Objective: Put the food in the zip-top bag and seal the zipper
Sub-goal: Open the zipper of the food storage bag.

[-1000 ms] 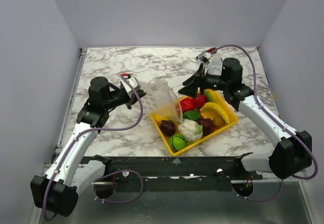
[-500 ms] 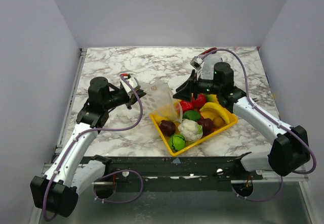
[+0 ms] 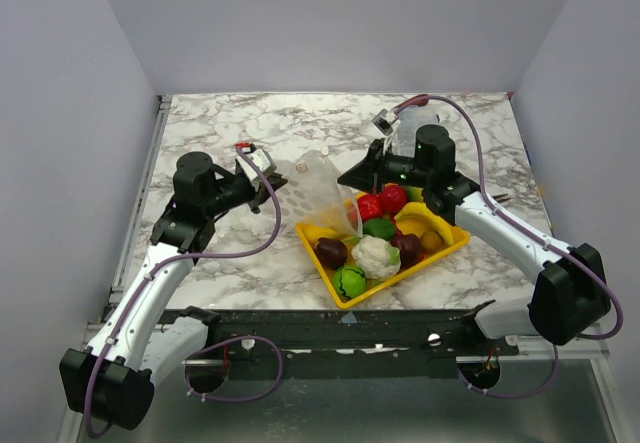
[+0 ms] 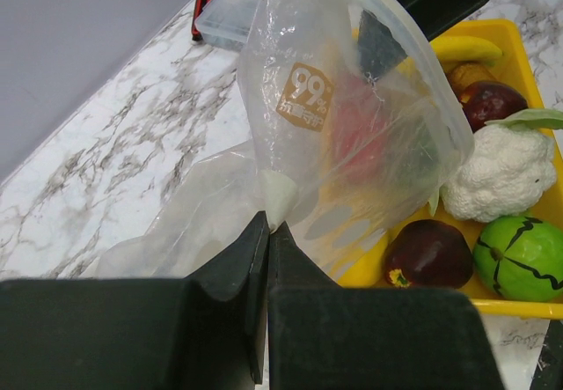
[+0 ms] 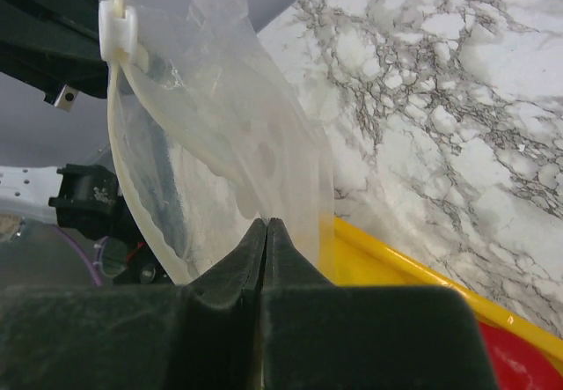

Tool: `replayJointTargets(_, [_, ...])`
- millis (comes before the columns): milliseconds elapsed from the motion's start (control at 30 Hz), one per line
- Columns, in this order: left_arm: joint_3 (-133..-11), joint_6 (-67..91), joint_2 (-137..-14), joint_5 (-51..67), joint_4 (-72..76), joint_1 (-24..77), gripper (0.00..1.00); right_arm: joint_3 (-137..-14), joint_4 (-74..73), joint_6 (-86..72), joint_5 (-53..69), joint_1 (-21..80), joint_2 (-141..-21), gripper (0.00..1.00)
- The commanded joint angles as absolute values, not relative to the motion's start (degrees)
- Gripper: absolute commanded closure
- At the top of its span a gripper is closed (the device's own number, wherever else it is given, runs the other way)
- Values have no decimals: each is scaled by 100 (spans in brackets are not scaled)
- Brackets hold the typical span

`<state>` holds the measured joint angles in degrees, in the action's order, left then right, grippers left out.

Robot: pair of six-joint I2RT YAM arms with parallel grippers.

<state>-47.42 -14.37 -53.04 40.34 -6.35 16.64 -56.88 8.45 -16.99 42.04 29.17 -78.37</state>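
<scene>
Overhead, wrist close-ups — shared bag (image 4: 303, 99)

Marble table (image 3: 300, 128), plain grey walls (image 3: 340, 23)

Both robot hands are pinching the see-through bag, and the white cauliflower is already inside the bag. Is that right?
Not quite. The cauliflower is not inside the bag; it lies in the yellow tray beside it, as the left wrist view shows. The rest holds: the left gripper and the right gripper are both pinching the see-through bag.
</scene>
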Motion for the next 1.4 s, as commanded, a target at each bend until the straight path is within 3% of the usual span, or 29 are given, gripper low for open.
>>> replayJointTargets(0, [-4678, -1354, -5192, 3692, -439, 1693, 100, -5596, 1263, -2206, 3879, 2949, -7942, 99])
replayJointTargets(100, [-4746, -1247, -5210, 3405, -404, 1689, 97, -5633, 1325, -2452, 3663, 2950, -7954, 99])
replayJointTargets(200, [-5052, -687, -5287, 2366, -591, 1689, 48, -5727, 1348, -3055, 3053, 2953, -7948, 99])
replayJointTargets(267, [-5451, -193, -5361, 1679, -1012, 1688, 31, -5748, 1425, -3698, 2556, 2947, -7944, 99])
replayJointTargets(433, [-6338, 1294, -5576, 635, -2300, 1687, 20, -5809, 1728, -5233, 1945, 2979, -8230, 99])
replayJointTargets(667, [-6975, 2093, -6013, 1719, -3443, 1715, 20, -6190, 2039, -6006, 1564, 3401, -8693, 99])
replayJointTargets(1033, [-6970, 1638, -6251, 312, -3501, 2687, 26, -6110, 2684, -6567, 1132, 3821, -8820, 99])
replayJointTargets(1367, [-7256, 1133, -6676, -573, -3621, 2875, 57, -6007, 2998, -6986, 1268, 3928, -8930, 99])
